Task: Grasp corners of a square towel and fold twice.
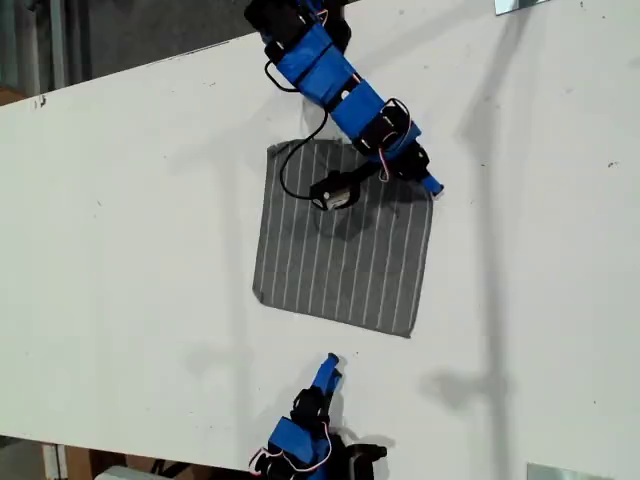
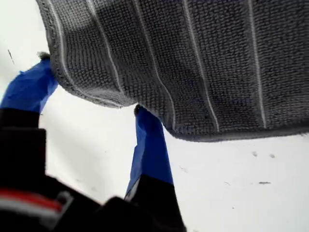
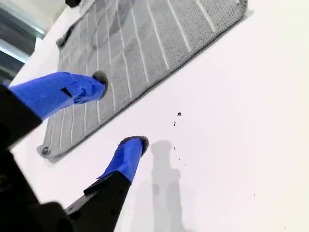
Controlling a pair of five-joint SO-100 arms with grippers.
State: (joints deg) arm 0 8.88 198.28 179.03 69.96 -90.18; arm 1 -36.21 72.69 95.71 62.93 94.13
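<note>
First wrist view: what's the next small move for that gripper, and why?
Probably close my first gripper on the thin grey square towel with white stripes. Its jaws stand open and the towel's hem lies right at both blue fingertips, so a pinch looks ready. My second gripper is open too, short of the cloth's near edge.

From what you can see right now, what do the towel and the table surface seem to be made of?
The towel looks like a woven or knitted cloth, perhaps microfibre: matte grey, with a fine looped grain, thin white stripes and a stitched hem. The table seems a hard, smooth white board, possibly laminate or painted wood: it shows soft shadows and a few dark specks.
</note>
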